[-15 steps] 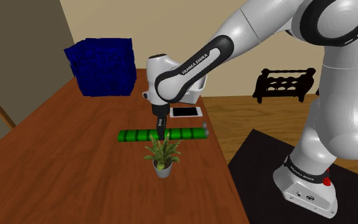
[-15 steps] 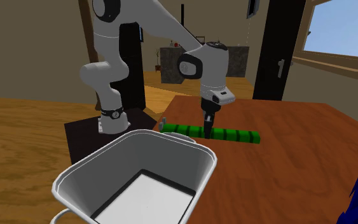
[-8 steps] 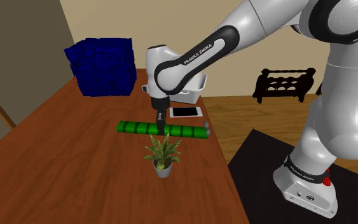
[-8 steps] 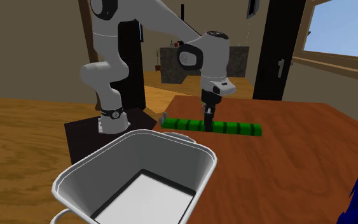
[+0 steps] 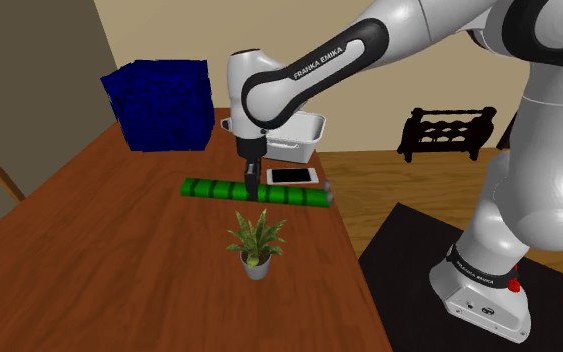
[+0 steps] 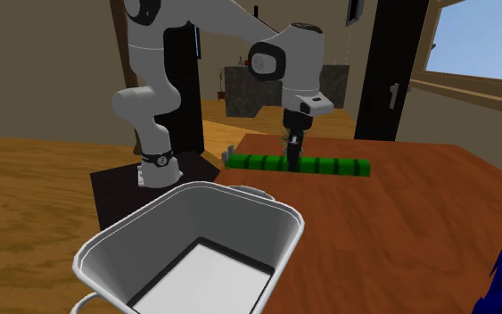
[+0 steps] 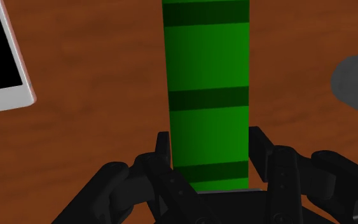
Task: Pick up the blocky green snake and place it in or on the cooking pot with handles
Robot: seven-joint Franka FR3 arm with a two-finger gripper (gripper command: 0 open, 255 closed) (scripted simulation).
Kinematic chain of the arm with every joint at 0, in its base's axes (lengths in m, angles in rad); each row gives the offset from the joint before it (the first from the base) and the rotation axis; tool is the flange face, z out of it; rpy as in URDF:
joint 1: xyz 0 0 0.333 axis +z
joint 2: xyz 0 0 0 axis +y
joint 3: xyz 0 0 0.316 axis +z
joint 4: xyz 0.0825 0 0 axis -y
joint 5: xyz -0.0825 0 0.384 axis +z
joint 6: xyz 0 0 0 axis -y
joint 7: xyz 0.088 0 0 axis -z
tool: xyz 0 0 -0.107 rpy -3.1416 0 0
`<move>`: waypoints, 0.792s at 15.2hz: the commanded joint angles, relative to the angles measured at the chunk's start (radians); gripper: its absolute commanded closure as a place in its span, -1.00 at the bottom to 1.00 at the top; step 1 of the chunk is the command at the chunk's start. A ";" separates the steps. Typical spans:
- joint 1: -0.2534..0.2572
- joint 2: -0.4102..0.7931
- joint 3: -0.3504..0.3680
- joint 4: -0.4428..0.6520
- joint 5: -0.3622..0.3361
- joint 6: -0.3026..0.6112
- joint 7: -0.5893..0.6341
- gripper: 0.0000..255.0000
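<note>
The green snake (image 5: 294, 196), a long straight bar with darker green bands, hangs level just above the wooden table (image 5: 119, 260). My black gripper (image 5: 255, 190) is shut on it near its middle, pointing straight down. In the wrist view the two fingers (image 7: 163, 153) clasp the snake (image 7: 207, 95) from both sides. From the second exterior view the snake (image 6: 329, 165) and gripper (image 6: 292, 161) are beyond the pot (image 6: 267, 207), a large pale grey vessel in the foreground. In the shoulder view the pot (image 5: 304, 135) sits behind the arm at the table's far edge.
A small potted plant (image 5: 256, 243) stands just in front of the snake. A white phone (image 5: 294, 176) lies flat past it, near the pot. A dark blue crate (image 5: 159, 104) sits at the table's far left. A dark rack (image 5: 447, 132) stands on the floor beyond.
The gripper has risen with the snake clasped in it, lifting it straight up off the table.
</note>
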 commanded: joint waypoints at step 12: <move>-0.003 -0.061 0.000 0.102 0.000 -0.162 0.011 1.00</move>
